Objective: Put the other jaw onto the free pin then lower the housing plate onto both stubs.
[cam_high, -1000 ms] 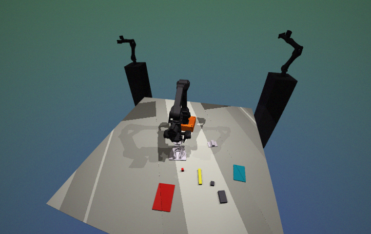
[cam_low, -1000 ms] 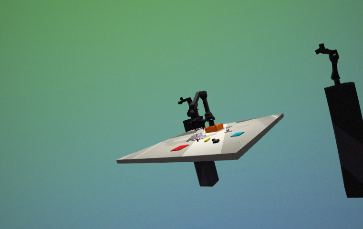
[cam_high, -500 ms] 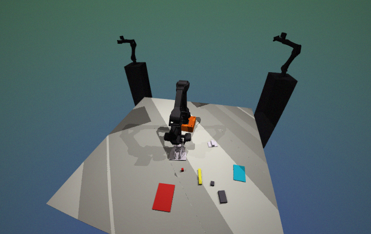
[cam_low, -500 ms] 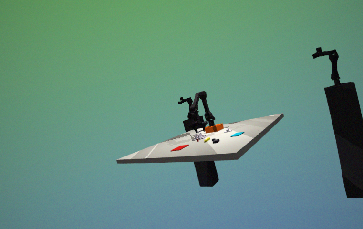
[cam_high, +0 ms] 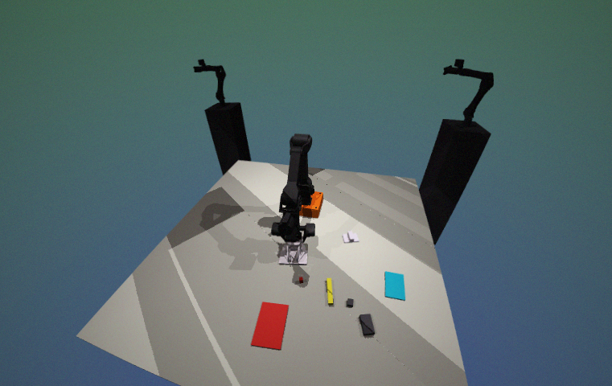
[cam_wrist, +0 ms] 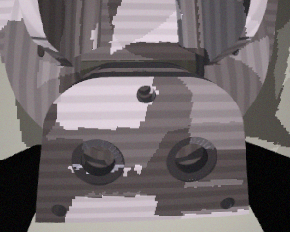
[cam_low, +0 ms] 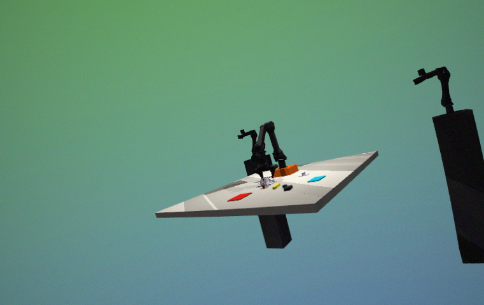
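Observation:
My gripper [cam_high: 293, 237] [cam_wrist: 141, 154] is shut on the pale housing plate [cam_low: 266, 174] [cam_wrist: 101, 108], its black fingers at the plate's two sides. The plate has two large ringed holes and several small ones. The plate is over or close to the pale gear base [cam_high: 293, 260] [cam_wrist: 19, 63], which stands on the table. Grey and shadowed surfaces show through both large holes. The upper parts of the mechanism show beyond the plate's rounded edge in the wrist view. Pins, gear teeth and stubs are hidden or too small, so meshing and seating cannot be told.
A small pale stand [cam_high: 350, 237] [cam_low: 303, 174] and an orange box [cam_high: 313, 205] [cam_low: 287, 170] are nearby. A red cube [cam_high: 301, 279], yellow bar [cam_high: 330, 290], dark cube [cam_high: 350, 302], dark block [cam_high: 367, 324], red sheet [cam_high: 269, 326] and cyan sheet [cam_high: 394, 285] lie on the table.

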